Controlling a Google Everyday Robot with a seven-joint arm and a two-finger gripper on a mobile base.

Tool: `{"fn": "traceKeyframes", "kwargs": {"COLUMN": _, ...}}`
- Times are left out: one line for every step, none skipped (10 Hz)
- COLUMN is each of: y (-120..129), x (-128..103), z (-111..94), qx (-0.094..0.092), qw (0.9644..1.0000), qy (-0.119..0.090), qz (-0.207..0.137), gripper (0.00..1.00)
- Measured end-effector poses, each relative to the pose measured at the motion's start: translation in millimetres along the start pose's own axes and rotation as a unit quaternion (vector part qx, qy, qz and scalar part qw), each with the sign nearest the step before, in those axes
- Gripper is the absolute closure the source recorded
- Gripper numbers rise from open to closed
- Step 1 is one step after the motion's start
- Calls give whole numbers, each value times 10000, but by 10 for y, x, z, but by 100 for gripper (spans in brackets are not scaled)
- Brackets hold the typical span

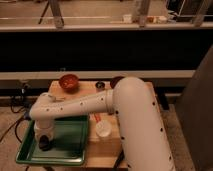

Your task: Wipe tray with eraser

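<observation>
The green tray [70, 145] lies on the front left of the wooden table. My white arm reaches across the table from the right and bends down into the tray's left part. My gripper [44, 142] points down there. A small dark block, the eraser [45, 146], moves with it over the tray floor, near the left rim. The gripper seems to press on or hold the eraser.
An orange bowl [69, 81] stands at the back of the table, a small dark cup [100, 86] to its right. A white cup [103, 129] stands just right of the tray. A black utensil [120, 160] lies near the front edge. The arm hides the right half of the table.
</observation>
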Motion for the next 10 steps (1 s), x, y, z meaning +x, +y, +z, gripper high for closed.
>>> {"fn": "traceKeyframes", "kwargs": {"y": 2, "x": 87, "z": -17, "qx": -22, "qw": 10000, "qy": 47, "qz": 16, "gripper": 100}}
{"fn": "traceKeyframes", "kwargs": {"y": 64, "x": 172, "z": -39, "qx": -56, "qw": 9999, "qy": 100, "qz": 85, "gripper": 100}}
{"fn": "traceKeyframes", "kwargs": {"y": 152, "x": 203, "z": -66, "qx": -79, "qw": 9997, "qy": 136, "qz": 162, "gripper": 100}}
{"fn": "traceKeyframes", "kwargs": {"y": 281, "x": 199, "z": -98, "qx": -101, "qw": 9994, "qy": 164, "qz": 273, "gripper": 100}}
{"fn": "traceKeyframes", "kwargs": {"y": 410, "x": 182, "z": -139, "qx": -112, "qw": 9990, "qy": 193, "qz": 385, "gripper": 100}}
{"fn": "traceKeyframes", "kwargs": {"y": 586, "x": 146, "z": -203, "qx": -126, "qw": 9983, "qy": 225, "qz": 528, "gripper": 100}}
{"fn": "traceKeyframes", "kwargs": {"y": 724, "x": 112, "z": -254, "qx": -140, "qw": 9976, "qy": 243, "qz": 633, "gripper": 100}}
{"fn": "traceKeyframes", "kwargs": {"y": 873, "x": 68, "z": -307, "qx": -158, "qw": 9968, "qy": 253, "qz": 746, "gripper": 100}}
{"fn": "traceKeyframes", "kwargs": {"y": 1014, "x": 19, "z": -353, "qx": -164, "qw": 9958, "qy": 251, "qz": 864, "gripper": 100}}
{"fn": "traceKeyframes", "kwargs": {"y": 1134, "x": -41, "z": -398, "qx": -118, "qw": 9950, "qy": 220, "qz": 971, "gripper": 100}}
